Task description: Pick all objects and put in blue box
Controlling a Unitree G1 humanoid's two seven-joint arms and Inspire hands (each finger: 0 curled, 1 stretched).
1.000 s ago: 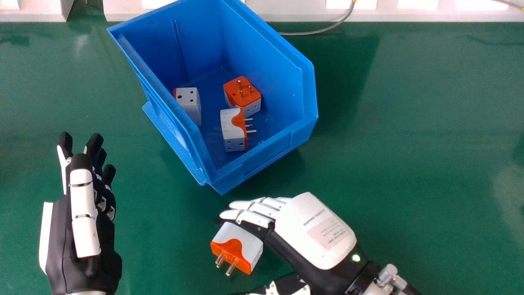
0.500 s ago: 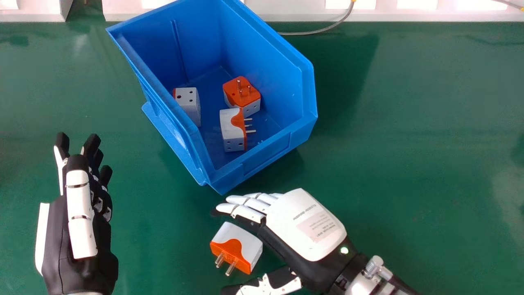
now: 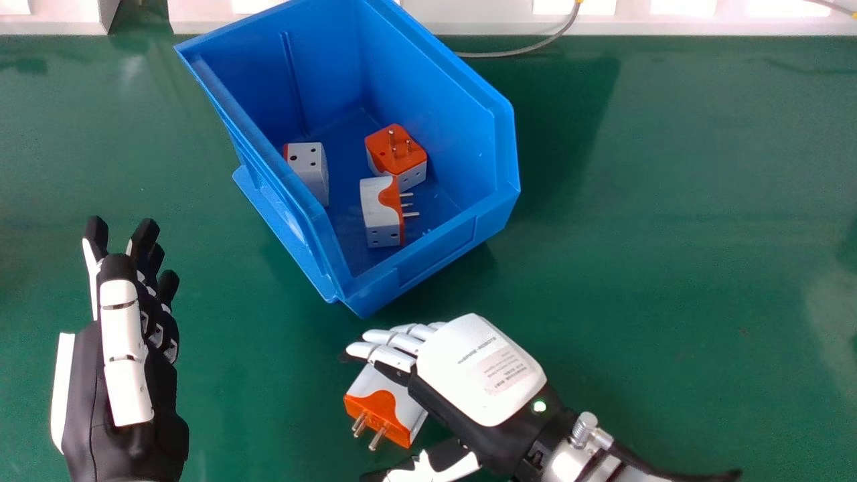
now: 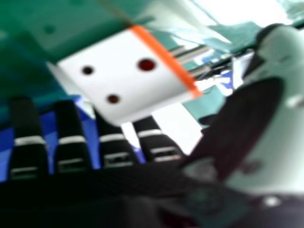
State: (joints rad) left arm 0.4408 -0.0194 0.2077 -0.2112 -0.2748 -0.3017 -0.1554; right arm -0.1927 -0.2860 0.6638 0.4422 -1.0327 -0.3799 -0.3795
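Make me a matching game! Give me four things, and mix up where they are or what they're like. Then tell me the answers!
Things:
1. box
2. loose plug
3. left hand
4. right hand

Places or states, seen from the head:
a. lying outside the box, pins pointing toward the view's bottom edge
b. hiding part of the loose plug
c. three plugs inside
d. near the view's left edge, fingers straight

Right pairs: 1-c, 2-a, 3-d, 4-b
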